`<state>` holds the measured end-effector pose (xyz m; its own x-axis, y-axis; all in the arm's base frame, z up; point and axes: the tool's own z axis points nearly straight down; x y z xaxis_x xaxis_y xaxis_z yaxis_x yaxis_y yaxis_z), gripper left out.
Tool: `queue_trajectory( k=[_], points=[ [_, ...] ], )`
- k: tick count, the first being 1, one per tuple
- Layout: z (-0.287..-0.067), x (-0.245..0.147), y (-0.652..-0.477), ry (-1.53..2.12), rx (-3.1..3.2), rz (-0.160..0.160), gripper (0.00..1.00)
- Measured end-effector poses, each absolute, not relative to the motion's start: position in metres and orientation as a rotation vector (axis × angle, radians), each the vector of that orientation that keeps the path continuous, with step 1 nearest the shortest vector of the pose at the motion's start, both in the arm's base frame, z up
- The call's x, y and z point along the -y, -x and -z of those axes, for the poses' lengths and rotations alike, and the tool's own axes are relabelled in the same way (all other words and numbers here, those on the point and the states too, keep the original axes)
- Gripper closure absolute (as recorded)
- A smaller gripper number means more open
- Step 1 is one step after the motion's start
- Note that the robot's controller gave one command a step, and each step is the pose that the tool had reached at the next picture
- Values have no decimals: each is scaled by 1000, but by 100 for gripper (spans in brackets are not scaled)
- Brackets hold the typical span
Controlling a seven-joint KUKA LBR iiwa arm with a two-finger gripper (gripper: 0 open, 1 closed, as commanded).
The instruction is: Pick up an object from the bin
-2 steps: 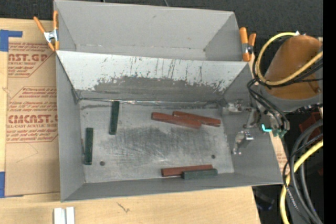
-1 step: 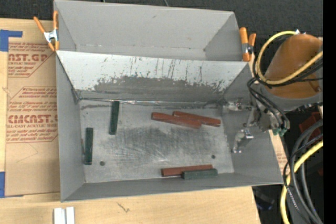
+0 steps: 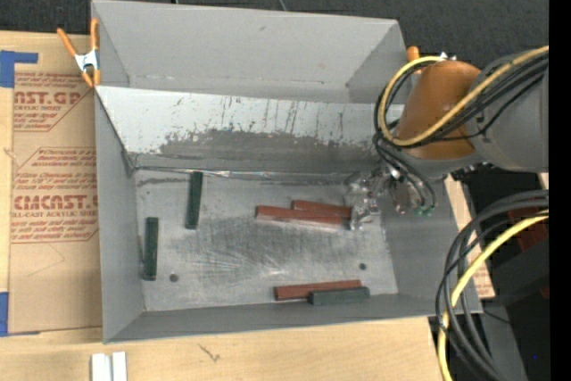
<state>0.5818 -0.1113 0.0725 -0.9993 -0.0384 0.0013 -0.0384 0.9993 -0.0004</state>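
Two brown sticks [image 3: 299,214] lie overlapped beside the hand [image 3: 362,210], right of centre; its grip cannot be told, and one stick may drag the other.

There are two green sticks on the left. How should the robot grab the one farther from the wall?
Probably at its middle, coming straight down from above and squeezing across its narrow width. The green stick lies flat on the bin floor, with bare floor along both long sides, so there is room to close there. Its short ends offer much less to catch.
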Motion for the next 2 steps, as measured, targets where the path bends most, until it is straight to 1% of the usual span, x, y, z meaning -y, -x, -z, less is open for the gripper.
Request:
queue_trajectory(
  k=[1, 2],
  points=[
    [-72, 111, -582, -60, 3140, -1, 100],
    [-268, 102, -576, -237, 3144, -4, 100]
  ],
)
